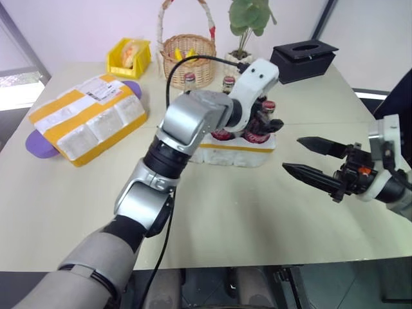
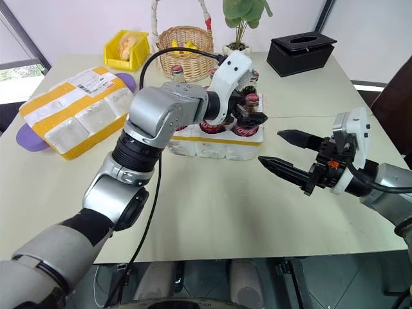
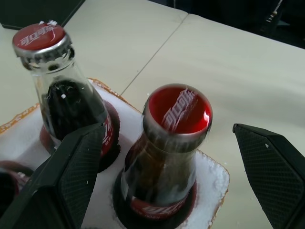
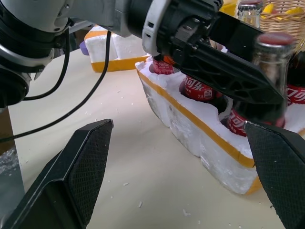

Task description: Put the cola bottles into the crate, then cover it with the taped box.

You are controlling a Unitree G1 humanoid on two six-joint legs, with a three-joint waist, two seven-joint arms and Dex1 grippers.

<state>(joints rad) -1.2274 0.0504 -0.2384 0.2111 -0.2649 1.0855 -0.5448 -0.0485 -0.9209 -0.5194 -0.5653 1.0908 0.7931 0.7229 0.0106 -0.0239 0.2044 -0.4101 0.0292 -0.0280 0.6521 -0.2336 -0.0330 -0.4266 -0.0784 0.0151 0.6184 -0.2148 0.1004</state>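
Observation:
The crate [image 1: 235, 153], a low white styrofoam tray with a yellow tape band, sits mid-table with several cola bottles [image 1: 228, 82] standing in its wells. My left gripper [image 3: 167, 129] reaches over its right end. It is open, with its fingers [image 3: 71, 167] standing clear on either side of a red-capped bottle [image 3: 176, 143] in the corner well. A second bottle [image 3: 57, 86] stands in the neighbouring well. My right gripper [image 1: 291, 154] hovers open over the table right of the crate, holding nothing. The taped box [image 1: 90, 116], with its shipping label, lies at the left.
A purple flat thing [image 1: 38, 143] lies under the taped box. Along the back stand a yellow bin [image 1: 129, 56], a wicker basket [image 1: 188, 58], a potted plant [image 1: 248, 19] and a black tissue box [image 1: 302, 58]. A black cable [image 1: 193, 61] arcs over my left forearm.

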